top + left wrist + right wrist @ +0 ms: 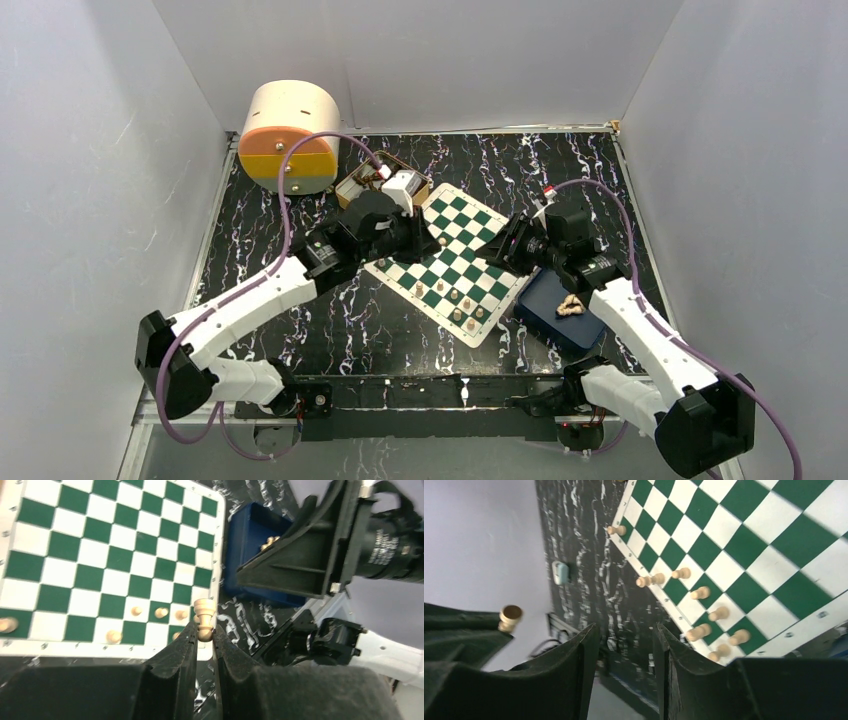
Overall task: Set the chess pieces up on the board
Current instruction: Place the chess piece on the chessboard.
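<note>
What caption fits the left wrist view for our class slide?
Left jaws pinch a tan chess piece by the green-and-white board corner, blue tray beyond.

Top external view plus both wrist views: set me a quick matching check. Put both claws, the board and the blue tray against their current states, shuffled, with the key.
Items
1. left claw
2. right claw
3. blue tray
4. board

States
A. holds a few loose pieces
B. shut on a chess piece
C. open, nothing between the fingers
D. standing pieces along one edge, most squares bare

Pairs: 1-B, 2-C, 3-A, 4-D
</note>
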You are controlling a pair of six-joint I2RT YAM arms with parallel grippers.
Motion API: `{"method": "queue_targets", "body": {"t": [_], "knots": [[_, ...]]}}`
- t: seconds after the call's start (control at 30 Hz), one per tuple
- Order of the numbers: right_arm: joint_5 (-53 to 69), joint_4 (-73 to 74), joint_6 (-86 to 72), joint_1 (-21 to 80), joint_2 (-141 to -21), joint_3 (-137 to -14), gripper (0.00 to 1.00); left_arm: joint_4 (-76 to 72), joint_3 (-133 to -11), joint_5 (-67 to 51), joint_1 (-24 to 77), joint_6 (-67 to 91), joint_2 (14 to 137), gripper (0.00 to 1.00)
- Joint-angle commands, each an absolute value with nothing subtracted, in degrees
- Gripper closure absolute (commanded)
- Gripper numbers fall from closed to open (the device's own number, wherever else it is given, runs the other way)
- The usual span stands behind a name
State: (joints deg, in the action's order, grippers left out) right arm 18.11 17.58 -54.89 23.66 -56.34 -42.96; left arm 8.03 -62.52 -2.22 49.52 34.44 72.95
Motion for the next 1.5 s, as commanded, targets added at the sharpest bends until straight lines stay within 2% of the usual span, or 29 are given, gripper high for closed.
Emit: {"method": "queue_targets", "body": {"t": [0.0, 0.2, 0.33, 0.47, 0.6, 0.67, 0.9, 1.47], "knots": [[17.51, 21.66, -33.81, 23.90, -55.92, -48.06, 0.48, 30.25, -68.76, -2.55, 47.52, 28.25, 71.30, 1.00], [16.09, 23.96, -29.89, 23.93, -55.20, -50.89, 0.47, 46.40, -77.07, -6.97, 40.46, 22.10, 77.17, 1.00], [14.09, 26.35, -29.07, 23.90, -54.32, -50.98, 0.41, 52.02, -81.80, -9.83, 36.19, 17.35, 84.05, 1.00], [11.13, 28.40, -27.96, 23.85, -51.96, -50.64, 0.31, 54.93, -86.34, -12.10, 35.16, 15.00, 93.08, 1.00], [9.69, 29.91, -26.98, 23.87, -50.15, -50.95, 0.10, 55.36, -90.56, -13.44, 35.12, 14.21, 100.48, 1.00], [9.54, 30.66, -26.66, 23.93, -49.64, -51.18, 0.02, 55.77, -92.77, -12.86, 35.13, 14.07, 103.70, 1.00], [8.94, 32.48, -26.22, 23.92, -48.92, -51.42, 0.01, 58.84, -100.58, -12.14, 35.16, 13.76, 113.50, 1.00], [6.28, 34.13, -25.33, 23.91, -47.72, -52.30, 0.01, 62.11, -110.86, -9.89, 40.59, 15.82, 125.19, 1.00]]}}
